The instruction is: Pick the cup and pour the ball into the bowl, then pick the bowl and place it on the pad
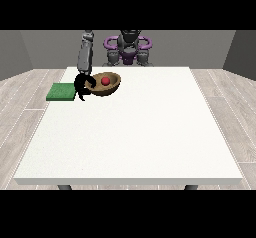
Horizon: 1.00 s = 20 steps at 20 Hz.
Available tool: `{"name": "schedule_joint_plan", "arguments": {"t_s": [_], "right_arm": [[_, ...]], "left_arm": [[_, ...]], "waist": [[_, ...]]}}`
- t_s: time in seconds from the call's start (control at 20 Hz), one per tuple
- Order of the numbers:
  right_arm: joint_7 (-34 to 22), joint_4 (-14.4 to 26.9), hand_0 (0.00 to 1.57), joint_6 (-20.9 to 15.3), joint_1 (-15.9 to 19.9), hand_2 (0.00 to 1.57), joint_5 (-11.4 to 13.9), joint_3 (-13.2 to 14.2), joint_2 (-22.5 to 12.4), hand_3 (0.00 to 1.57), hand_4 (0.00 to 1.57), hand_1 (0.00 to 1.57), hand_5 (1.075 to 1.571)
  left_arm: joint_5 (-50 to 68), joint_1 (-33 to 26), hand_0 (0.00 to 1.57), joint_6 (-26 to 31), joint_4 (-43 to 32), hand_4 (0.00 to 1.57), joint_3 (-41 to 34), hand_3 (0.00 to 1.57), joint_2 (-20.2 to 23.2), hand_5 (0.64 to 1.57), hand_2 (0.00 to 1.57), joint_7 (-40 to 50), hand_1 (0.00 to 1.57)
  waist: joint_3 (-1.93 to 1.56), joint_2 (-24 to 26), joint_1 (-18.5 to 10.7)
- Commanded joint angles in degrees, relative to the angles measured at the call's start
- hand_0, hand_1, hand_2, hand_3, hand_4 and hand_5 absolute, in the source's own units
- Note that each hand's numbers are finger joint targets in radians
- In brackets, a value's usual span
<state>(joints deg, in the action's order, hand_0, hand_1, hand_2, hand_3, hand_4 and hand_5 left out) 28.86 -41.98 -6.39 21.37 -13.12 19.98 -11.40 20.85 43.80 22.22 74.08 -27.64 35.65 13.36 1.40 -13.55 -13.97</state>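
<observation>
- Brown wooden round bowl (106,84): sits near the far left of the large white table (135,132), tipped slightly so I see into it; whether it is lifted off the surface I cannot tell.
- Red small ball (105,81): lies inside the bowl, so I judge the pouring done. No cup shows anywhere in my view.
- Black hand at the view's left (81,86): at the bowl's left rim, fingers curled and hooked onto that edge, as far as I can make out. I read this as the grasp for the carry.
- Green flat square pad (61,92): lies at the table's left edge, just beside the hand, on the side away from the bowl.
- Hand at the view's right: not visible to me.
- Step in hand, by my judgement: carry the bowl to the pad.
- Handling notes: I would level the bowl before travelling, since a tilt lets the ball roll out. I would raise it enough to clear the pad's edge, move it leftward slowly, centre it over the green, lower it flat, and only then let the fingers go.
</observation>
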Motion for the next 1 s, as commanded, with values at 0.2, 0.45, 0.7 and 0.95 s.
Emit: {"name": "schedule_joint_plan", "arguments": {"t_s": [0.2, 0.45, 0.7, 0.95], "right_arm": [[-20.8, -0.1, 1.57, -4.0, -1.3, 1.57, 4.5, -2.6, -14.0, 1.07, 1.02, 1.57, 1.554], [-30.2, -3.8, 1.57, -2.0, 2.1, 1.57, 5.7, -5.5, -19.0, 0.87, 1.06, 1.57, 1.556], [-36.4, -6.7, 1.57, 3.6, 3.4, 1.57, 5.4, -5.3, -25.9, 0.55, 1.1, 1.57, 1.567], [-35.2, -2.5, 1.57, 6.7, 4.8, 1.57, 3.9, -2.5, -27.1, 0.67, 1.07, 1.57, 1.566]], "left_arm": [[0.0, -2.7, 0.0, 1.6, -5.1, 1.19, -1.5, 0.0, 1.9, 1.528, 0.0, 0.0, 0.0], [-2.0, -4.6, 0.0, 1.0, -8.9, 1.2, -3.6, 0.0, 3.7, 1.537, 0.0, -4.0, 0.0], [-3.0, -9.2, 0.0, 2.3, -13.2, 1.2, -5.3, 0.0, 4.6, 1.545, 0.0, -8.6, 0.0], [-1.8, -11.1, 0.0, 4.3, -13.2, 1.2, -5.5, 0.0, 6.4, 1.542, 0.0, -10.9, 0.0]], "waist": [[-1.0, 3.5, 3.7], [-1.19, 3.3, 7.1], [-1.3, 6.1, 11.8], [-1.41, 4.8, 10.8]]}}
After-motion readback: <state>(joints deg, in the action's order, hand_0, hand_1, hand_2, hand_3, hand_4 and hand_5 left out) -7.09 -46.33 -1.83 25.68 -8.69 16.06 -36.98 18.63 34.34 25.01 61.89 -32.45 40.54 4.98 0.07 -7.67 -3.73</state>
